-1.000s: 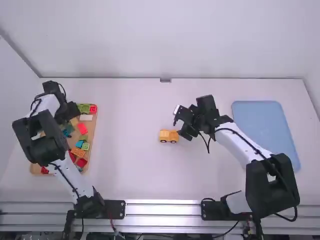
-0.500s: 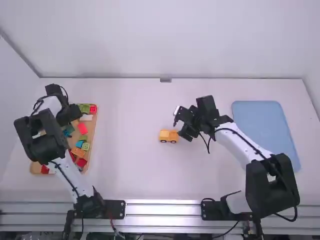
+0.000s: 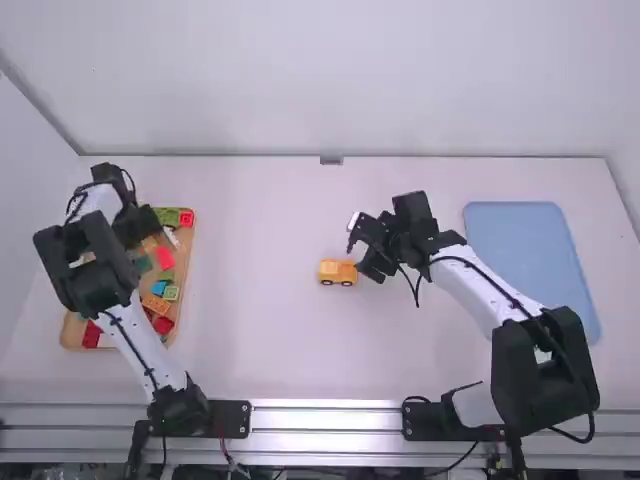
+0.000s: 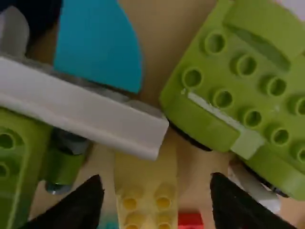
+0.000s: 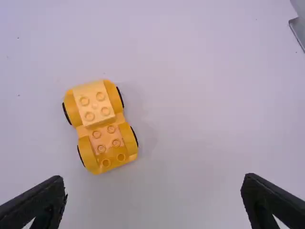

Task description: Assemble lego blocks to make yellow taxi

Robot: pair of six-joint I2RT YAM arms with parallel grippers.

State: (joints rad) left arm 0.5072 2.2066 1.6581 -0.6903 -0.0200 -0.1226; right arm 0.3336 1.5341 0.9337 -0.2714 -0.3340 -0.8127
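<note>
Left gripper (image 3: pixel 135 228) over the wooden tray (image 3: pixel 192 250), fingers (image 4: pixel 229 195) spread, a yellow block (image 4: pixel 146 179) lying between them, not pinched. Right gripper (image 3: pixel 362 248) just beside the car (image 3: pixel 338 272), fingers apart, nothing held.

Car: upright on the table (image 3: pixel 270 230), mid-table. Orange-yellow, four wheels with dark tyres; a paler block with four studs stands higher at one end, studs bare on the lower part.

In the tray, a white bar (image 4: pixel 86 107) crosses over one end of the yellow block and is in the way there. Near it a teal piece (image 4: pixel 97 45), partly under the bar; a studded green base (image 4: pixel 238 90) on wheels; another green piece (image 4: pixel 19 176) opposite; a small red block (image 4: pixel 190 221) close to the yellow one. Blue tray (image 3: pixel 530 250) well apart, beyond the right gripper.

Left arm (image 3: pixel 130 330) hides much of the wooden tray. Red block and green pieces cut off by the left wrist view's edge; left fingertips blurred. Grey piece (image 5: pixel 299 33) at the right wrist view's corner, cut off, cannot tell what
</note>
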